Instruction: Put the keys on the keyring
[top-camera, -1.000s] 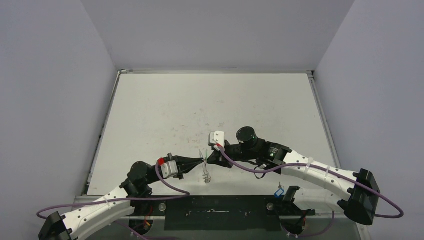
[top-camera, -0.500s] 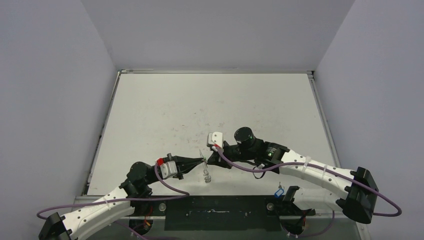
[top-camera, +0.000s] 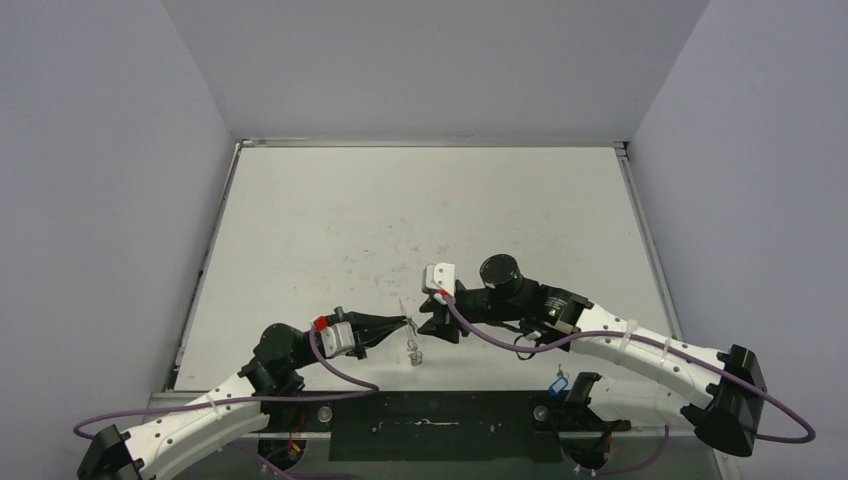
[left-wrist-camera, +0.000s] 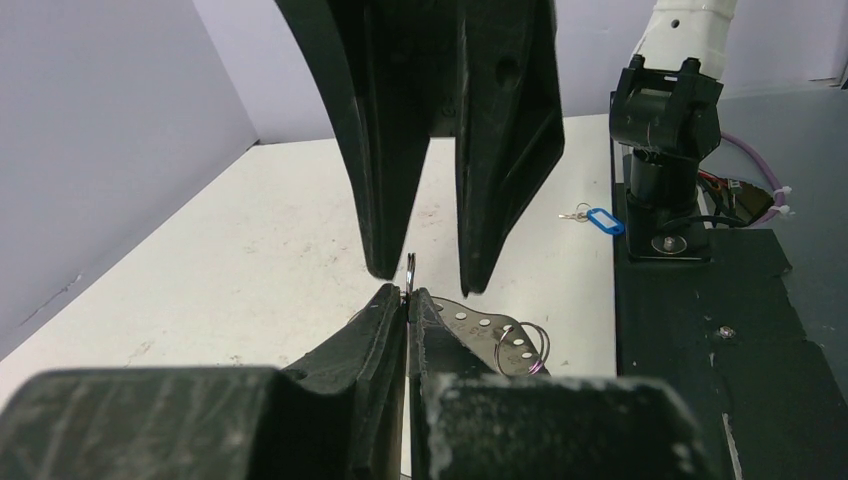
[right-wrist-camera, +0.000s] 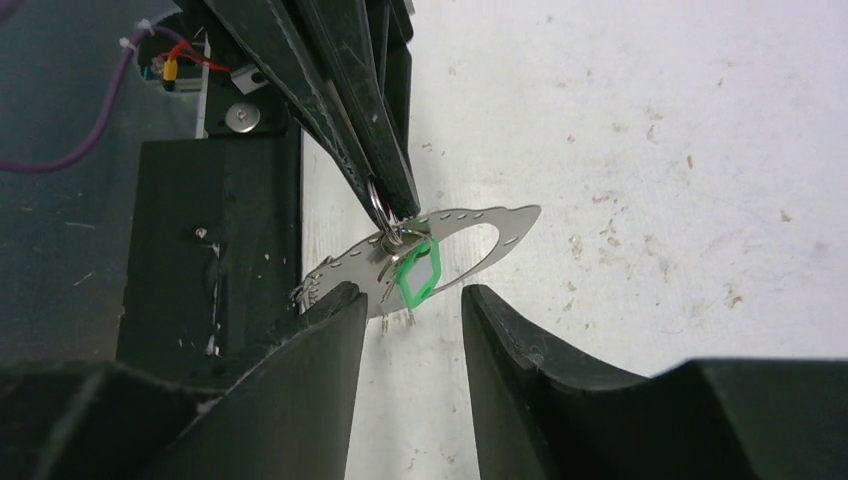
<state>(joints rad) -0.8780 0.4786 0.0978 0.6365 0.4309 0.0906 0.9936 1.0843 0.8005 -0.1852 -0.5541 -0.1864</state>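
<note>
Blue key (top-camera: 558, 384) lies at the near edge, beside the right arm's base, well apart from both grippers. Left gripper (top-camera: 406, 322) is pinched tight on the small top loop of the keyring (right-wrist-camera: 462, 216). The ring's flat dotted band hangs tilted below the fingertips; can't tell whether its low end touches the table (top-camera: 400, 210). Green key (right-wrist-camera: 418, 272) hangs at that same loop, against the band; threaded on or just resting there, can't tell. Right gripper (right-wrist-camera: 412, 295) faces the left one tip to tip, jaws partway apart, gripping nothing. The green tag sits just past the gap between its fingers, untouched. Beyond them the table is white, scuffed with small dark marks.
</note>
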